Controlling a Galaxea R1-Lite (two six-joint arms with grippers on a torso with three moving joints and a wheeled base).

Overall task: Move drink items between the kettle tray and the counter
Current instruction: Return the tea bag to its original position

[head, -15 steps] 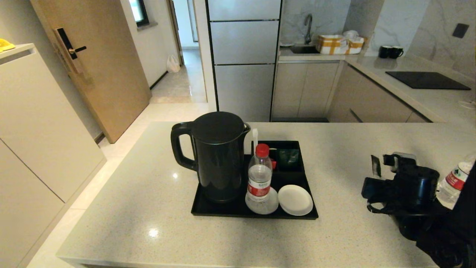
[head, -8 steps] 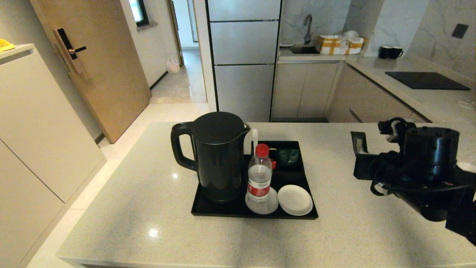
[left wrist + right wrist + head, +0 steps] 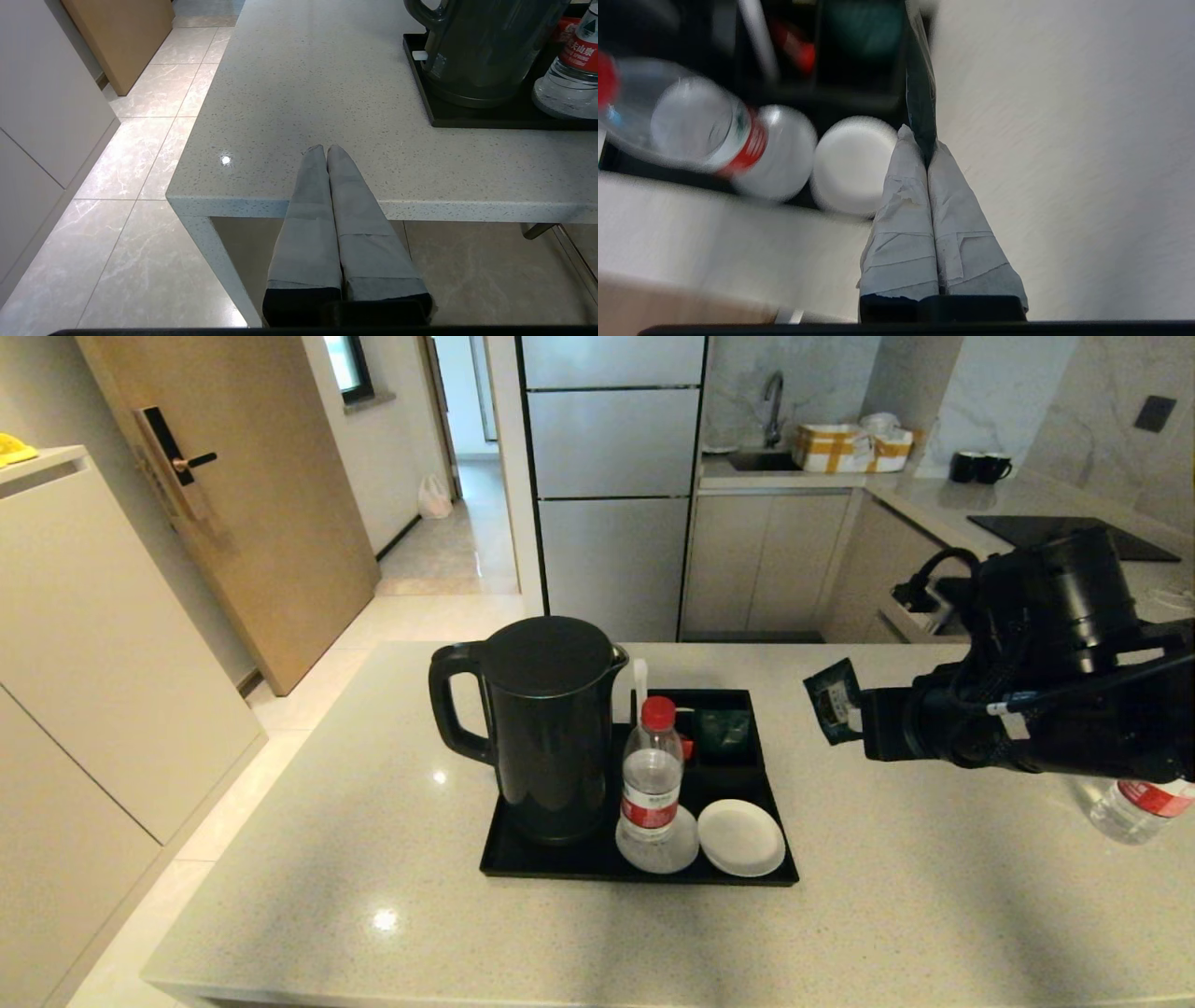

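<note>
My right gripper hangs above the counter, right of the kettle tray, and is shut on a dark green sachet. In the right wrist view the sachet stands edge-on between the shut fingertips of the gripper. A red-capped water bottle stands on a white coaster in the tray. A second green sachet lies in a tray compartment. Another bottle sits on the counter at the far right. My left gripper is shut and empty by the counter's front left edge.
The tall black kettle fills the tray's left side. A bare white coaster lies at the tray's front right. Red sachets and a white stick sit in the back compartments. The counter's front edge is right under my left gripper.
My right arm has risen from the counter at the right and swung left toward the tray with the sachet. The bottle at the far right now shows below the arm.
</note>
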